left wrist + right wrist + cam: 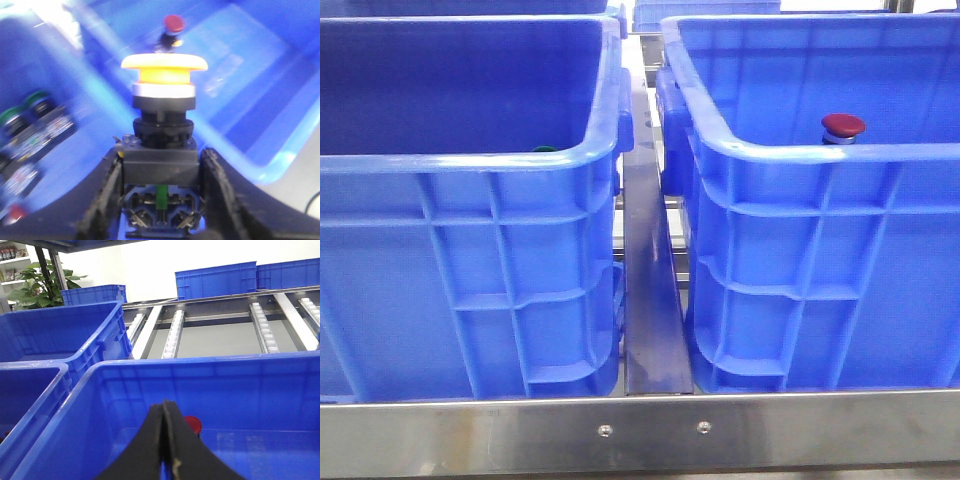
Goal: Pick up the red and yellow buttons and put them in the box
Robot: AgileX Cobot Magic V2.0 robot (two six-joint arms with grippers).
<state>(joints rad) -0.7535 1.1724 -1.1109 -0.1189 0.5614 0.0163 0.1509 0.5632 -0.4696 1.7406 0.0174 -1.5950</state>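
Start at the left side of your worktop (640, 435): the left crate (470, 160) stands there, and over its near rim you can just see a sliver of a green button (542, 149) inside. A steel divider rail (650, 290) runs between it and the box (820, 230) on the right; the two crates stand close together but apart.

In the left wrist view your left gripper (160, 192) has its jaws clamped on the black square base of the yellow button (164, 62). The button stands upright between the fingers (107, 192), amber cap on top, silvery collar just under it, black threaded body below. It hangs above a blue rim, with the box floor beyond it; the picture is blurred. To one side, in the neighbouring crate, you can make out more buttons (27, 107) with green caps, too smeared to count.

The red button (842, 127) is already inside the box, standing upright on the floor toward the far side, cap up; the left wrist view shows it beyond the yellow cap.

Your right gripper (164, 440) is above the box with its jaws pressed together, nothing between them. The red cap peeks out just behind the fingertips.
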